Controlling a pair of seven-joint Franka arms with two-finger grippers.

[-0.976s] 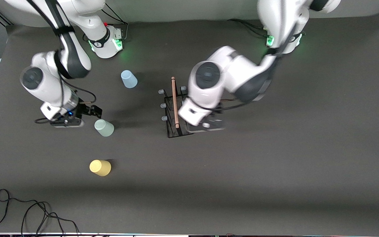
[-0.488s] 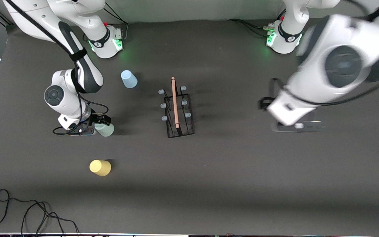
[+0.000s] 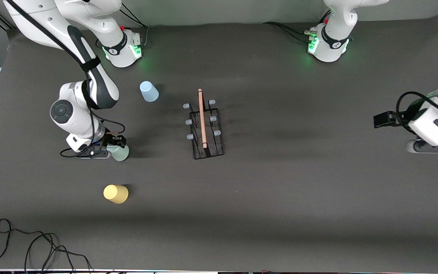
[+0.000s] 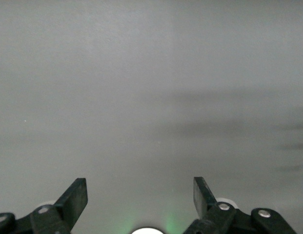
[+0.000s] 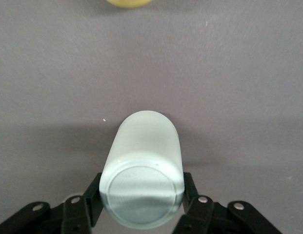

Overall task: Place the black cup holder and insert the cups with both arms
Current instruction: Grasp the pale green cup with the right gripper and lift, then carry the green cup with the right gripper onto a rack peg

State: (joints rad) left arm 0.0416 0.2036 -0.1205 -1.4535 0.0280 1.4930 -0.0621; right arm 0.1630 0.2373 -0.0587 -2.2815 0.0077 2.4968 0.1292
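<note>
Surface (image 3: 280, 213): dark grey matte sheet, finely grained. Landmark for all entries: the rack.

Yellow cup (image 3: 116, 193): small plain plastic tumbler, upside down, nearer the front camera than the rack, toward the right arm's end. Only its edge (image 5: 128, 2) shows in the right wrist view.

Green cup (image 3: 121, 153): pale sage, smooth and translucent, upside down on the surface with its round base up (image 5: 143, 194). About level with the rack's nearer end, toward the right arm's end.

Right hand (image 3: 115, 145): arm folded at the elbow, forearm pointing steeply down, wrist low over the surface. Black fingers (image 5: 95, 200) sit on either side of the green cup, at its wall; they grip it.

Rack (image 3: 205, 127): black wire frame, narrow and long, upright at mid-surface, its long axis running away from the front camera. A light wooden rod (image 3: 202, 118) runs along the top as a handle; six pegs with pale blue tips (image 3: 188, 122), three on each side. No cup on any peg.

Left hand (image 3: 381, 120): arm bent well out at the left arm's end, far from the rack, wrist raised over bare surface. Black fingers (image 4: 74, 200) spread wide (image 4: 140, 197), holding nothing.

Blue cup (image 3: 148, 91): light blue tumbler, upside down, beside the rack's farther end, toward the right arm's end.
</note>
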